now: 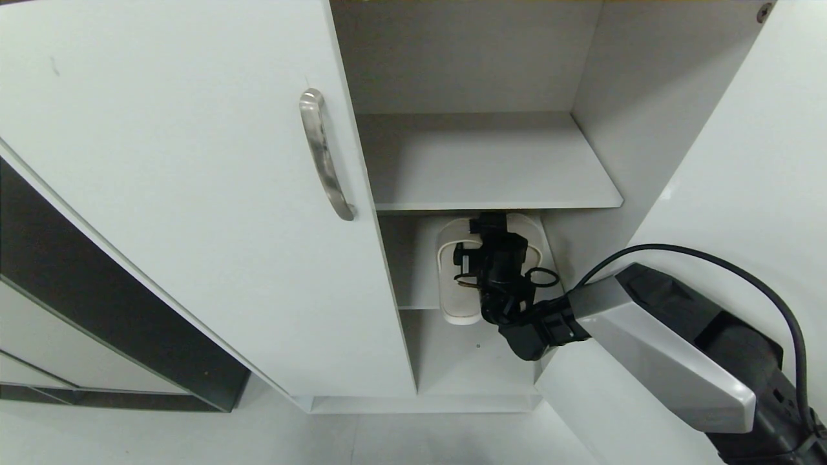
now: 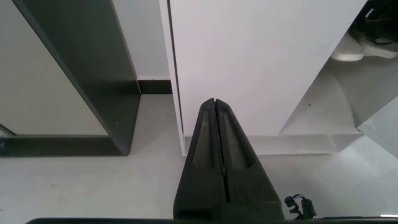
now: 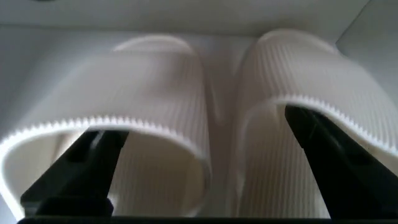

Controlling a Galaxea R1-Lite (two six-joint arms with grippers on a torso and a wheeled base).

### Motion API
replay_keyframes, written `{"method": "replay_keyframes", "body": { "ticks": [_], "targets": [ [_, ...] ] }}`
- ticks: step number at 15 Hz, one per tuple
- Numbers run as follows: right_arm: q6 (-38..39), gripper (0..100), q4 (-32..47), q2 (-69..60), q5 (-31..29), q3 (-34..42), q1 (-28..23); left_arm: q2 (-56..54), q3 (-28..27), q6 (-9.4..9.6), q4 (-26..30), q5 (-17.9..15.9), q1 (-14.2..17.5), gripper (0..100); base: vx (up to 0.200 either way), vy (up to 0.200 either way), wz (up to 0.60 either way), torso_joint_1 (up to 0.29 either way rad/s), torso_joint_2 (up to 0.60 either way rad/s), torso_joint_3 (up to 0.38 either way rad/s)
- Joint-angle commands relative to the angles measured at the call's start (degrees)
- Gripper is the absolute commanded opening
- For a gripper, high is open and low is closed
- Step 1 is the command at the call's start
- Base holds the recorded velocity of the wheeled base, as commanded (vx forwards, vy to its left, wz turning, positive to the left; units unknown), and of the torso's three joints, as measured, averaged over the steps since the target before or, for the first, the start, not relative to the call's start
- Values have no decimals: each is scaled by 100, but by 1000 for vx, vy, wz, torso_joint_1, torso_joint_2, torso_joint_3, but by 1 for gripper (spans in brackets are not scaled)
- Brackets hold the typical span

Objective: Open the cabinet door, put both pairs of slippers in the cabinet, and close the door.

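A pair of white ribbed slippers (image 1: pixel 454 284) lies side by side on the lower shelf of the white cabinet (image 1: pixel 475 358), toes pointing inward. My right gripper (image 1: pixel 489 240) is inside that compartment, over the pair. In the right wrist view the left slipper (image 3: pixel 124 87) and the right slipper (image 3: pixel 311 74) are very close; the right gripper (image 3: pixel 196 127) is open, with one dark finger (image 3: pixel 87 162) under each strap. My left gripper (image 2: pixel 214 106) is shut on nothing, low in front of the closed door. From there a slipper (image 2: pixel 348 55) shows in the open compartment.
The cabinet's left door (image 1: pixel 194 194) is closed, with a curved metal handle (image 1: pixel 326 155). Its right door (image 1: pixel 743 194) stands swung open beside my right arm. The upper shelf (image 1: pixel 484 161) is bare. A dark-framed panel (image 1: pixel 97 290) stands left of the cabinet.
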Motion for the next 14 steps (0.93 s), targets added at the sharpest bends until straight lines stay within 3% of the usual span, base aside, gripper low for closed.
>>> {"method": "replay_keyframes", "body": {
  "ticks": [1, 5, 11, 14],
  "targets": [
    [-4, 100, -24, -182, -3, 286, 55, 9, 0, -2, 0, 3, 1, 0, 0, 0, 0, 0, 0, 0],
    [-4, 100, -297, -657, -29, 1007, 240, 9, 0, -2, 0, 3, 1, 0, 0, 0, 0, 0, 0, 0],
    [-136, 100, -1905, -1896, -29, 4004, 899, 9, 0, -11, 0, 3, 1, 0, 0, 0, 0, 0, 0, 0],
    [-206, 100, -1940, -2028, 6, 4285, 1066, 9, 0, -11, 0, 3, 1, 0, 0, 0, 0, 0, 0, 0]
  ]
}}
